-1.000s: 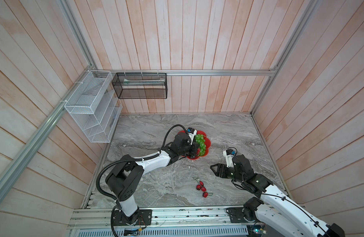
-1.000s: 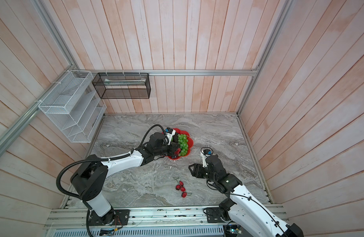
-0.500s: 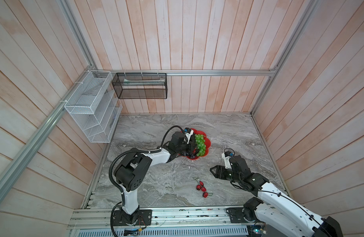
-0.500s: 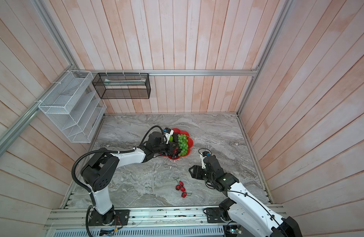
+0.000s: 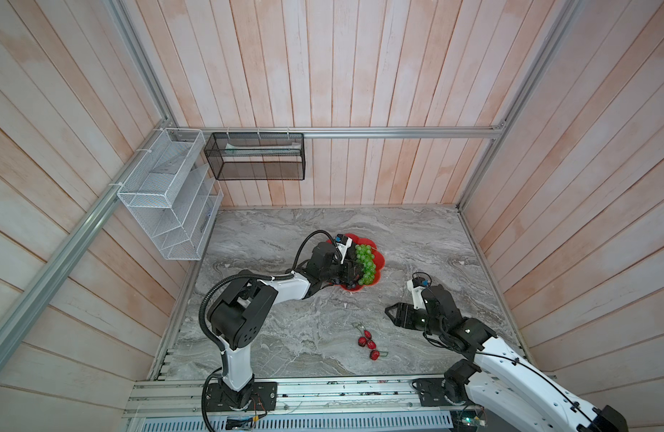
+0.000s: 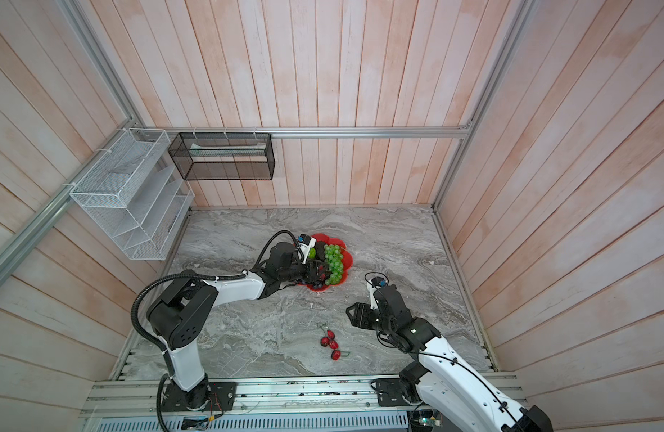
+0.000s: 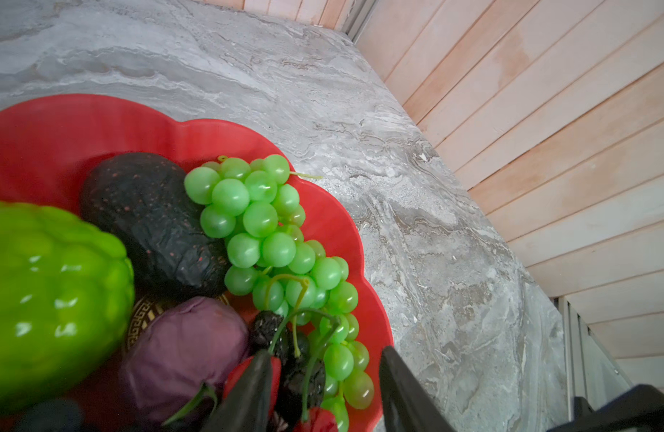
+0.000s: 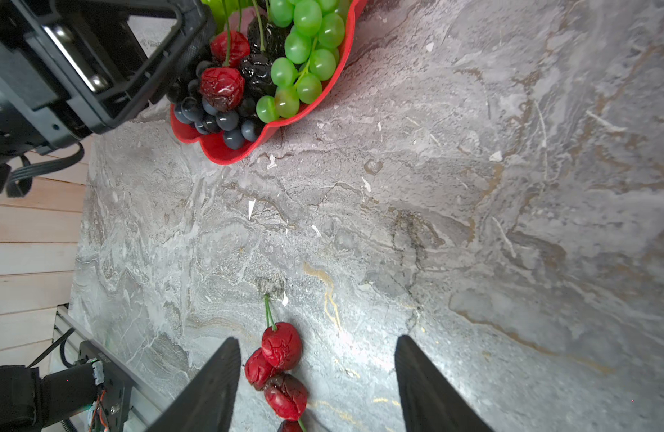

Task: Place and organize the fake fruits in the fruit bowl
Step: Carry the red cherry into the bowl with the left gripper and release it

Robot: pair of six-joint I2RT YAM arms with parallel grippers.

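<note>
The left gripper, which was shut a second ago, now stands with its jaws parted over the front rim of the shallow glossy red flower-shaped fruit bowl. It grips nothing. A cluster of small red stemmed fruits and rough black berries lies just beneath it in the bowl, so this looks like a release just made.

The bowl sits near the middle of the grey marble-patterned worktop, a little toward the back edge. It already holds:
- the translucent green plastic grape bunch, draped along the rim
- the black rough oval
- the bumpy lime-green ball
- the purple-pink ball
- the dark purple grape bunch, at the front rim

The right gripper has hardly moved. It hovers with its jaws wide apart and holds nothing. It is near the last loose red stemmed fruits, which lie in a short row toward the front edge of the worktop, well apart from the bowl.

With the left gripper's load now in the bowl, that row appears to be all that remains outside it. The right arm is well placed to collect it.
</note>
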